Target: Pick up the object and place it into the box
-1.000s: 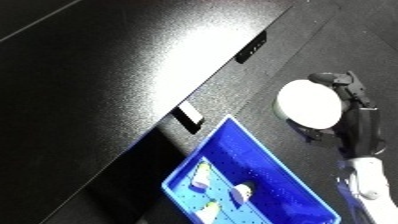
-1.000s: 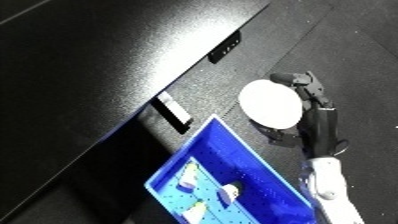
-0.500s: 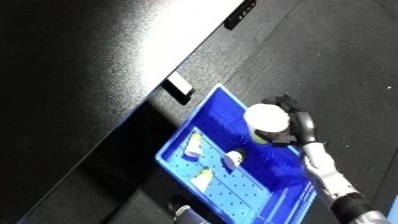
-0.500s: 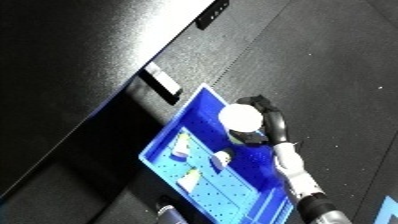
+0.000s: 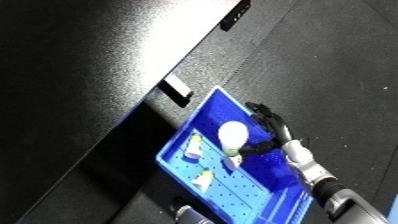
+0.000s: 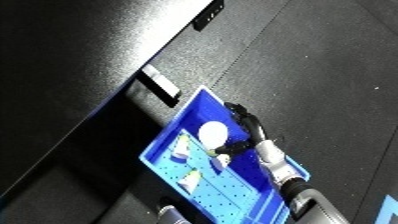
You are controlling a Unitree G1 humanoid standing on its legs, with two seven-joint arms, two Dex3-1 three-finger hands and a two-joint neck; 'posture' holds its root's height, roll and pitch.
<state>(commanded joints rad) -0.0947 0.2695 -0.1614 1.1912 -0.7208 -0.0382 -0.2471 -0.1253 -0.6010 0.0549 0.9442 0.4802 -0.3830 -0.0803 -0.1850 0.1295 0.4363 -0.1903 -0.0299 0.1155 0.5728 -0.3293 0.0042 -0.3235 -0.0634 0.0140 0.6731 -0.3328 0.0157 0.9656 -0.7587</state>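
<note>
A dark, dull floor fills most of what you see, with a long black tabletop (image 5: 80,75) running diagonally across the left and catching a soft sheen; a small white-faced tag or handle (image 5: 177,89) sits on its edge.

Just right of that, the blue bin (image 5: 206,107) lies tilted across the lower middle of the view. Toward its left side you have a few small pale items (image 5: 193,148) resting on the perforated floor; I cannot tell what they are.

Next comes the round white-lidded container (image 5: 233,134), the object you were carrying. It is over the bin's interior, near the middle, and whether it touches the floor of the bin cannot be read from here. It looks smooth, round and rigid, and probably light, so judge it as slippery: it may roll if it tips over, though the bin walls should keep it in. The sensible hold is around its widest part, fingers on one side and thumb opposite, which is how you had it before letting go.

Furthest right, your right hand (image 5: 269,125) reaches in from the lower right on its white forearm, black fingers beside the container and clear of it, so the hand is no longer holding it. Your left hand shows only in part, at the bottom edge of both views.
</note>
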